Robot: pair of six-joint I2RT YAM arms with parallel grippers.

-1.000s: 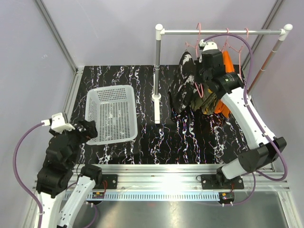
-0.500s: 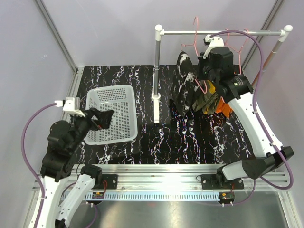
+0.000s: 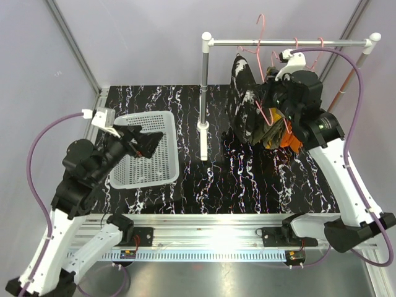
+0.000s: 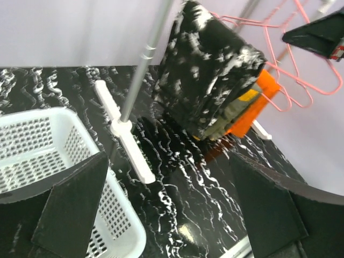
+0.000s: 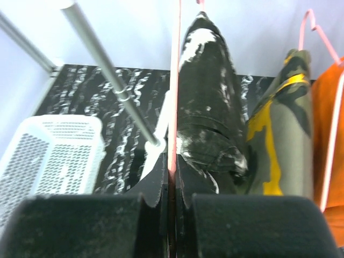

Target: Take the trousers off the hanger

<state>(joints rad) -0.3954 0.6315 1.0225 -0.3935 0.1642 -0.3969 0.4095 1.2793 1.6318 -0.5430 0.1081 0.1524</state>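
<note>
Right wrist view first: what has the right hand [image 5: 172,180] got?

Its jaws are pressed together on the thin pink wire of a hanger [image 5: 175,80], which runs straight up the middle of the frame.

And the trousers?

All three hang side by side below the rail [image 3: 309,42], upper right in the top view. The dark trousers [image 5: 207,107] hang just right of the gripped wire, with the camouflage trousers [image 5: 279,134] next to them. The orange trousers [image 5: 329,161] are at the frame's right edge, with another pink wire across them.

And the left hand [image 3: 148,142]?

It is spread wide and holds nothing. In the top view it shows over the upper part of the white basket [image 3: 164,167], left of centre and well apart from the garments.

Does anything stand between them?

The rack's upright post [image 3: 204,93] and its white foot on the marbled surface [image 3: 247,185].
</note>
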